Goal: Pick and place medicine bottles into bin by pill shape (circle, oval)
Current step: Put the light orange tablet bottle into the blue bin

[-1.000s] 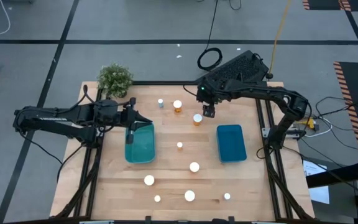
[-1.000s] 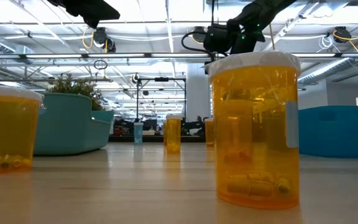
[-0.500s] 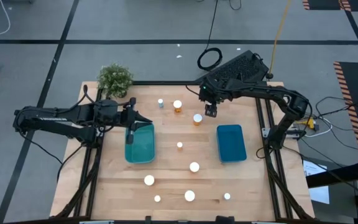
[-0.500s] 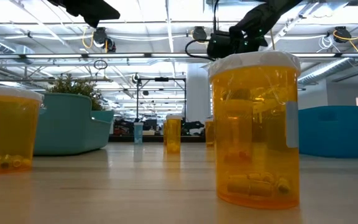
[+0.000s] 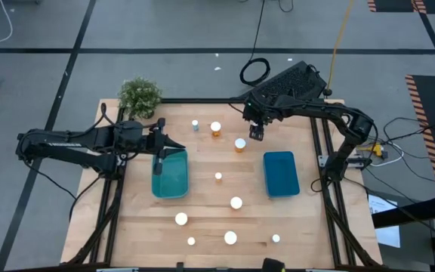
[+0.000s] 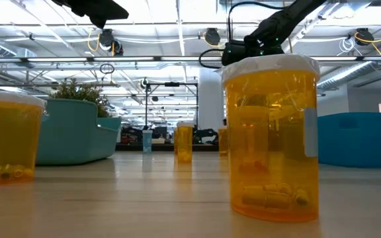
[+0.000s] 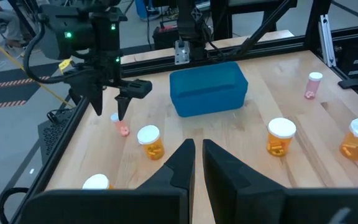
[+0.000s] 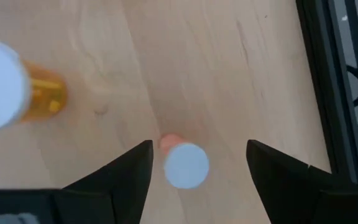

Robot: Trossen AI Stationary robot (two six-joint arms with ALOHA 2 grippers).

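Several white-capped medicine bottles stand on the wooden table, most amber (image 5: 240,144), one small and pale blue (image 5: 195,125). A small pink bottle (image 8: 186,165) stands upright between the fingers of my open right gripper (image 8: 194,163), which points down over it at the far middle of the table (image 5: 255,133); the fingers are apart from it on both sides. The left wrist view shows that same pink bottle (image 7: 123,128) under the right gripper (image 7: 109,109). My left gripper (image 5: 157,160) hovers shut over the teal bin (image 5: 174,181), holding nothing.
The blue bin (image 5: 281,173) stands right of centre and a potted plant (image 5: 140,95) at the far left corner. Amber bottles (image 5: 216,128) stand close to the right gripper. More bottles (image 5: 230,238) are spread along the near edge; one amber bottle (image 6: 270,139) fills the low view.
My right gripper has shifted a little toward the table's right edge, staying open above the far middle of the table. The left arm has kept still.
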